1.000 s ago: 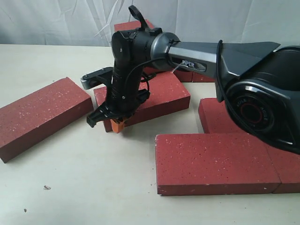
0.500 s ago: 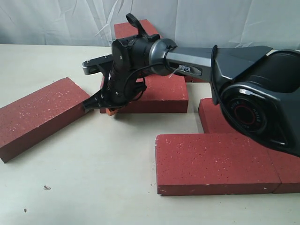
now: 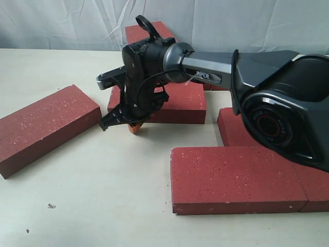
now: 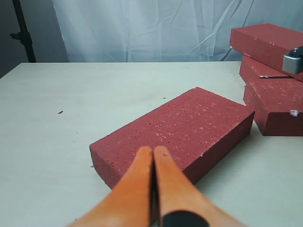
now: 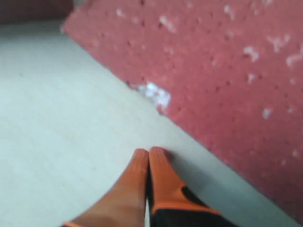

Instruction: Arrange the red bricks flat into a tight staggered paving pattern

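Several red bricks lie flat on the pale table. My right gripper (image 3: 134,126) is shut and empty, tips down on the table at the front left corner of the middle brick (image 3: 177,103). The right wrist view shows its fingertips (image 5: 142,158) on bare table just beside that brick's edge (image 5: 227,71). A slanted brick (image 3: 46,128) lies to the left. My left gripper (image 4: 152,152) is shut, empty, and hovers at the near end of this slanted brick (image 4: 184,130). It is out of the exterior view.
A long brick (image 3: 236,177) lies at the front right, with more bricks (image 3: 239,128) behind and beside it. Another brick (image 3: 149,31) sits at the back against the white curtain. The right arm (image 3: 231,67) spans the right half above them.
The middle brick swung from skewed to square with the table front. My right gripper then shifted a little right and down to that brick's front left corner.
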